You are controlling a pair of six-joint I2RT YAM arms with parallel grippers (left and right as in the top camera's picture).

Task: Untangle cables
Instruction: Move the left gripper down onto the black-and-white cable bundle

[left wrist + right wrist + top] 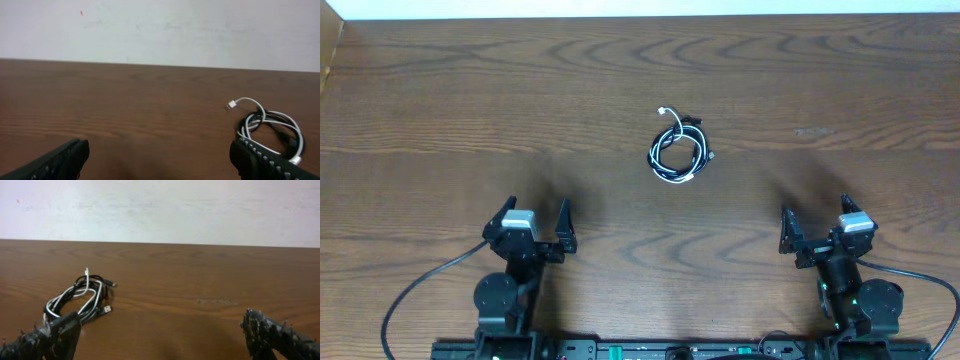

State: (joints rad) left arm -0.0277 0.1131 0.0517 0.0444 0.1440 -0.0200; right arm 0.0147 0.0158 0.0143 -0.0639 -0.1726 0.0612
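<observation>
Our left end effector [536, 212] and right end effector [817, 218] sit wide open and empty by the worktop's [420, 100] near edge. The cables [676, 135] lie nearer the far edge. If we pinch both cords together, the knot may tighten.

Two cables [677, 153] in one tangle — one white, one black. Two tools — a left tool [535, 210], a right tool [815, 216]. One surface [440, 110].

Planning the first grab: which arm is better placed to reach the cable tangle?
Right, marginally. Left pincer and right pincer are open, similarly distant from the cables, but the right wrist view shows them more fully.
</observation>
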